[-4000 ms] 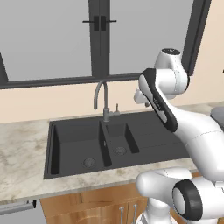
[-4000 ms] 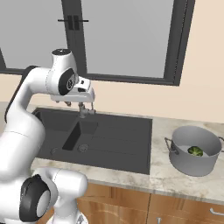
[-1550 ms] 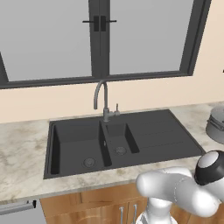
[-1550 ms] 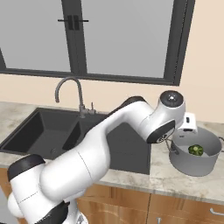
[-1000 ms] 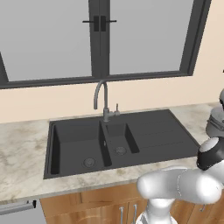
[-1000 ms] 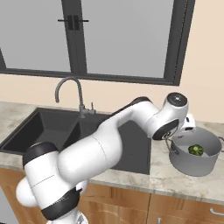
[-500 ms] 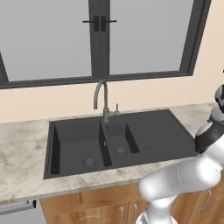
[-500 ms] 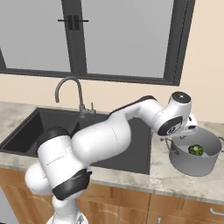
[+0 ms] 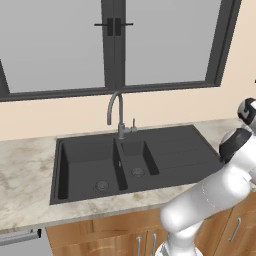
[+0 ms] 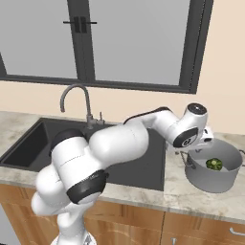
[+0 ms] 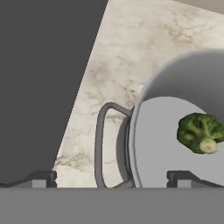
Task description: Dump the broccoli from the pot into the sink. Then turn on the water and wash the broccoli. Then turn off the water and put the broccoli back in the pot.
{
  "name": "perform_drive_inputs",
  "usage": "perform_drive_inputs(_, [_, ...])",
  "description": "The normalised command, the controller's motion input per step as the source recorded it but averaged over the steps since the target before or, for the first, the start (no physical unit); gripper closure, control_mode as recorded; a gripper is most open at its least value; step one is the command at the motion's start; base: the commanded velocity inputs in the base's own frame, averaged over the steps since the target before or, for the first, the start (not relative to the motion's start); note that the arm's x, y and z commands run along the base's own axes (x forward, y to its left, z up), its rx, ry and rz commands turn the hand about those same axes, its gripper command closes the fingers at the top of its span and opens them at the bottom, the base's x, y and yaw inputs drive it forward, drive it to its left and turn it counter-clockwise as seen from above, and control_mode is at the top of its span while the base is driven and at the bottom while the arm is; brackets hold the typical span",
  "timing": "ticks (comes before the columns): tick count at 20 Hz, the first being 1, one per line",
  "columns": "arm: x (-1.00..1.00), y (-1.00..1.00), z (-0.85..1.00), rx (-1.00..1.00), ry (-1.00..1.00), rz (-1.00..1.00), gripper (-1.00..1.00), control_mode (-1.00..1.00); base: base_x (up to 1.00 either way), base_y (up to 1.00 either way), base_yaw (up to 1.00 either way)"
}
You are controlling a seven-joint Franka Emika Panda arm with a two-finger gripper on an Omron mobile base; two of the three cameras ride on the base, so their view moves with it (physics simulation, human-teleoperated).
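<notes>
Now | tool [image 11: 111, 177]: jaws apart, over pot [image 11: 175, 131] handle | broccoli [image 11: 200, 132]: inside pot

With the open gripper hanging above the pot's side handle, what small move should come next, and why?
Probably lower the gripper straight down so the fingers straddle the pot's handle and rim, then close. In the hand view the handle lies between the open fingers, and the broccoli sits inside the pot beside the sink, so the pot must be gripped before dumping.

A dark-framed window [image 9: 115, 45] fills the upper frame. Marble countertop [image 9: 25, 170] spans the middle; wooden cabinets [image 10: 143, 229] line the bottom edge.
</notes>
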Motion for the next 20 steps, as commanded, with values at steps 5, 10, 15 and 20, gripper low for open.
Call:
perform_drive_inputs(5, [0.18, -0.04, -0.26, 0.00, 0.00, 0.00, -1.00, -1.00, 0.00, 0.00, 0.00])
perform_drive_inputs(10, [0.01, -0.04, -0.14, 0.00, 0.00, 0.00, -1.00, -1.00, 0.00, 0.00, 0.00])
perform_drive_inputs(15, [0.00, 0.00, -0.06, 0.00, 0.00, 0.00, -1.00, -1.00, 0.00, 0.00, 0.00])
perform_drive_inputs(20, [0.00, 0.00, -0.12, 0.00, 0.00, 0.00, -1.00, -1.00, 0.00, 0.00, 0.00])
